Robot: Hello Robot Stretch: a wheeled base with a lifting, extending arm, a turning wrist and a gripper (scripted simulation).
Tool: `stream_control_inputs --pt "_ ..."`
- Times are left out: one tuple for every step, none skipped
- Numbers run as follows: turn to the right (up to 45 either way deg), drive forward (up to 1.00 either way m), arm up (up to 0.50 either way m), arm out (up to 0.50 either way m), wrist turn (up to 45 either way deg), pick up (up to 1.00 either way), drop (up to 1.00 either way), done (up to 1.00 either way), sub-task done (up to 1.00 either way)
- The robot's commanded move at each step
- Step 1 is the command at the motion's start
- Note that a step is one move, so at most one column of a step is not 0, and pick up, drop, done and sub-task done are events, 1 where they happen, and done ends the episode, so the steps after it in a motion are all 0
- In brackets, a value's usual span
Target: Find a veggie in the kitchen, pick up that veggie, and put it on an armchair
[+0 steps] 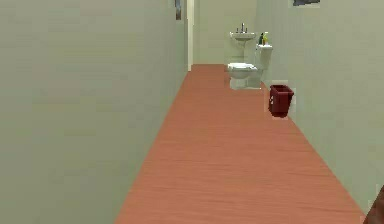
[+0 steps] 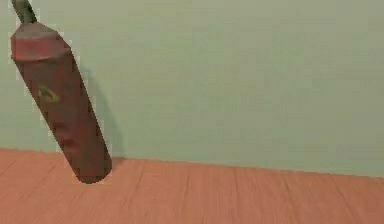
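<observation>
The robot faces down a narrow room with a reddish wooden floor point(image 1: 230, 150). A white toilet point(image 1: 241, 74) stands at the floor's far edge with a sink point(image 1: 243, 38) on the wall behind it. A dark red bin point(image 1: 281, 100) sits at the floor's right edge.

In the arm side view a dark red cylinder point(image 2: 62, 105) leans with its top tilted to the left, its foot on the floor's far edge where the pale wall point(image 2: 250, 80) begins (too blunt and drab to pass for a vegetable).

Which way the veggie lies from the hand cannot be told. This looks like a bathroom, so the veggie is probably in another room, and the robot likely needs to drive to the kitchen before any reach. The hand's state cannot be told either.
</observation>
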Motion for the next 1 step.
stream_control_inputs --pt "0.0 1.00 0.00 0.00 0.0 0.00 0.00 0.00 0.00"
